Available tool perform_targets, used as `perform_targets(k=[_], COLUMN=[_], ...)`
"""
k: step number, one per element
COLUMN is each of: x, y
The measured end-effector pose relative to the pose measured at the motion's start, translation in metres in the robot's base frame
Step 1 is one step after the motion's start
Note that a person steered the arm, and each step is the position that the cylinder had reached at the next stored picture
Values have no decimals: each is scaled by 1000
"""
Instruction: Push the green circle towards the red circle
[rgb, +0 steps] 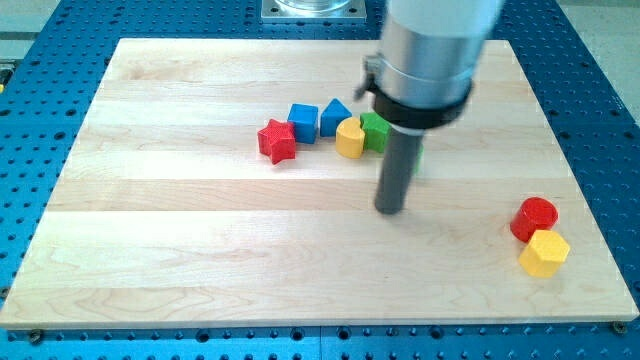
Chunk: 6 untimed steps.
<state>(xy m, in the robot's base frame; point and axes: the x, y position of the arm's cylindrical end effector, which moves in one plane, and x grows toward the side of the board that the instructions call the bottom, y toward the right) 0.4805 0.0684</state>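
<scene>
The red circle sits near the board's right edge, with a yellow hexagon touching it just below. A green block lies above the board's middle, largely hidden behind my rod. A thin green sliver shows on the rod's right side; I cannot tell whether it belongs to the same block or make out its shape. My tip rests on the board just below the green block and far to the left of the red circle.
Left of the green block lie a yellow block, a blue triangle-like block, a blue cube and a red star, close together in a row. The wooden board lies on a blue perforated table.
</scene>
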Motion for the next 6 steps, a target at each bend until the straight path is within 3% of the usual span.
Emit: perform_targets(k=[1,2,3,4,6], x=[-46,-61,-56,-15,-13], y=[-20,9,43,80,84])
